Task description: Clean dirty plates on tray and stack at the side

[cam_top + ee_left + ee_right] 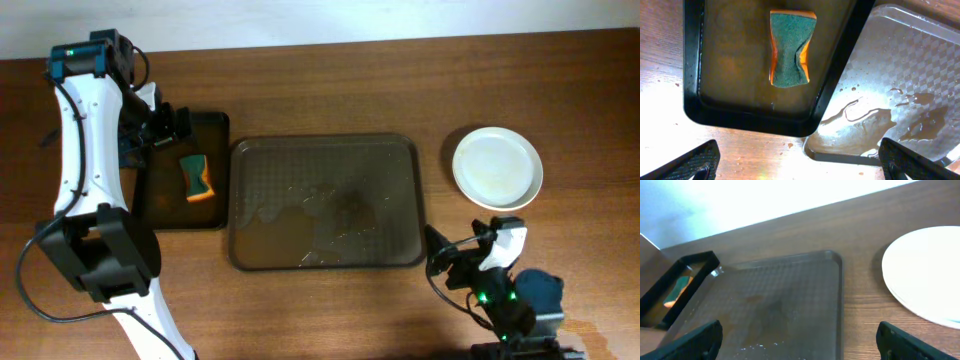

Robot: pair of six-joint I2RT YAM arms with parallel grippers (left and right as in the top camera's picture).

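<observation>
While left pincer (802, 162) and right pincer (800, 342) gape wide, tray (400, 200) holds puddles (285, 230); black tray (160, 215) holds sponge (198, 177).

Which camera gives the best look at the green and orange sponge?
The left wrist view shows the green-topped orange sponge whole and close. Overhead shows it whole but small. The right wrist view catches only a sliver behind a black tray.
</observation>
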